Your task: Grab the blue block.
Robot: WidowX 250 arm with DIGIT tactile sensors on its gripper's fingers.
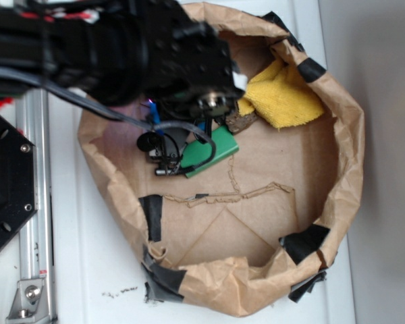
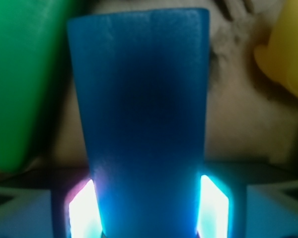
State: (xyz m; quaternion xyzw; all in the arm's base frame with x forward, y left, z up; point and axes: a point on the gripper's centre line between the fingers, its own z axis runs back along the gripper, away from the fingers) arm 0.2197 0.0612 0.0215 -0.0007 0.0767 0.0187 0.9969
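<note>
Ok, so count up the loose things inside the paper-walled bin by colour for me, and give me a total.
Blue: 1, the blue block, sitting between the gripper fingers
Green: 1, the green slab
Yellow: 2, the yellow cloth and a smooth, rounded object
Brown: 1, a small dark lump, too blurred to identify
Total: 5

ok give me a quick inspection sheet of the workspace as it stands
surface: creased brown paper bag tray, rim rolled and patched with black tape
job's things: flat bright blue block standing between the glowing fingers
clutter: green rectangular slab beside the blue block; yellow cloth at the rim
grippers: gripper straddles the blue block, contact unclear
cables: black cable looped under the wrist
surroundings: white tabletop, metal rail
</note>
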